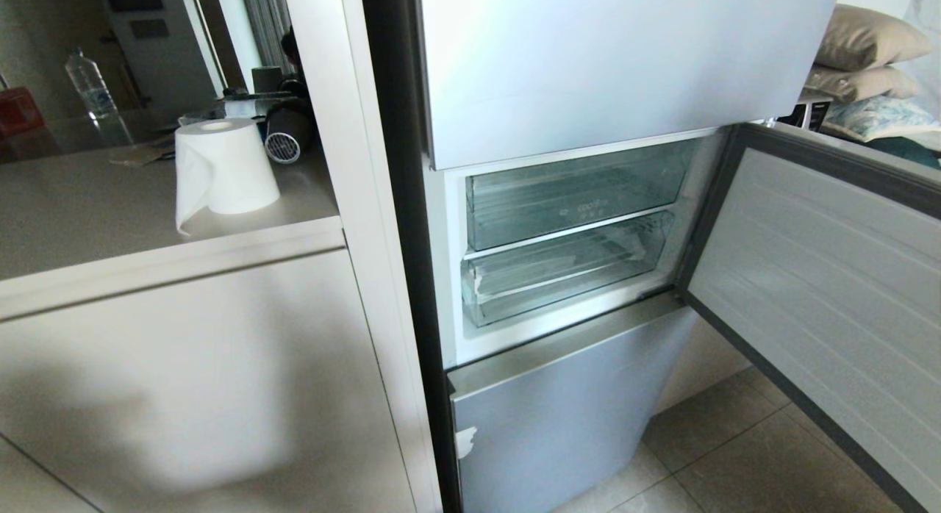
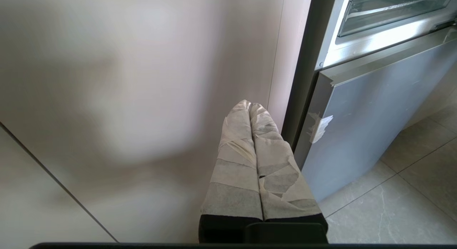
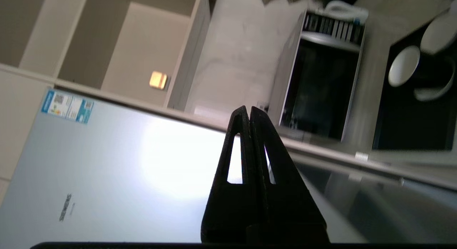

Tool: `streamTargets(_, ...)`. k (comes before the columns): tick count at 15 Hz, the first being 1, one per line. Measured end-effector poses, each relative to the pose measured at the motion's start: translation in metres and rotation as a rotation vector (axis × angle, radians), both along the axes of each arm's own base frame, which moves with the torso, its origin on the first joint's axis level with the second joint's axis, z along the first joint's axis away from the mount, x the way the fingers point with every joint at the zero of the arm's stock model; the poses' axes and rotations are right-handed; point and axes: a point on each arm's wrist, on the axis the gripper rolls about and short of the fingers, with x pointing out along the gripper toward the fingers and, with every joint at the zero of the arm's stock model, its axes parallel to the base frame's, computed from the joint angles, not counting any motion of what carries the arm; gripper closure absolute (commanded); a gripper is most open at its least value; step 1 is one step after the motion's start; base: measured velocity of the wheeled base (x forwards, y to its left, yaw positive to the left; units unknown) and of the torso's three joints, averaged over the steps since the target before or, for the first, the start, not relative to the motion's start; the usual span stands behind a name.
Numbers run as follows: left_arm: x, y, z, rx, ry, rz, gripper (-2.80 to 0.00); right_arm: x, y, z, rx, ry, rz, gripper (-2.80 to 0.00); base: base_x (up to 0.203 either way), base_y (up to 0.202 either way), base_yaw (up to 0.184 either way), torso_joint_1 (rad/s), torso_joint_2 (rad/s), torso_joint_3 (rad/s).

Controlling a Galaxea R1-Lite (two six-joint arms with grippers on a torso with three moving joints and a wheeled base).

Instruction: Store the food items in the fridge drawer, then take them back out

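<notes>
The right gripper has its two black fingers pressed together on nothing, and its wrist view takes in the silver-blue upper fridge door with a microwave beyond that door's top edge; it does not appear in the head view. The left gripper, its tape-wrapped fingers likewise together and empty, is parked low beside the fridge's lower door panel, against the pale cabinet front.

The middle fridge door stands swung open to the right of the compartment. Inside, two clear bins sit one above the other, both pushed in. Which is the fridge drawer I cannot say for certain; the lower one seems the likelier. No food item is visible in any view, neither in the bins nor on the table left of the fridge, where only a paper roll and some clutter stand.

The risks from here, as I judge them: the gripper must part its fingers before hooking the drawer's front lip, or it will only push the drawer shut. Clear plastic is slippery, so a shallow hold may slide off. The open door hangs close to the right arm's likely path, and a wide swing could knock it.
</notes>
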Motion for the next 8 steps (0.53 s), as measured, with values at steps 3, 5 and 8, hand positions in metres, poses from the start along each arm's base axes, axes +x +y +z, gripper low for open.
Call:
streamTargets(3, 0.000, 0.000, 0.000, 0.000, 0.000, 0.000, 0.00, -0.005, -0.034, -0.038, -0.019, 0.038, -0.077, 0.00, 0.000, 0.000, 0.000, 0.000, 0.00, 0.000)
streamTargets(5, 0.000, 0.000, 0.000, 0.000, 0.000, 0.000, 0.00, -0.006, -0.049, -0.068, 0.016, 0.072, -0.083, 0.00, 0.000, 0.000, 0.000, 0.000, 0.00, 0.000)
streamTargets(8, 0.000, 0.000, 0.000, 0.000, 0.000, 0.000, 0.00, 0.000, -0.054, -0.105, 0.124, 0.107, 0.024, 0.00, 0.000, 0.000, 0.000, 0.000, 0.00, 0.000)
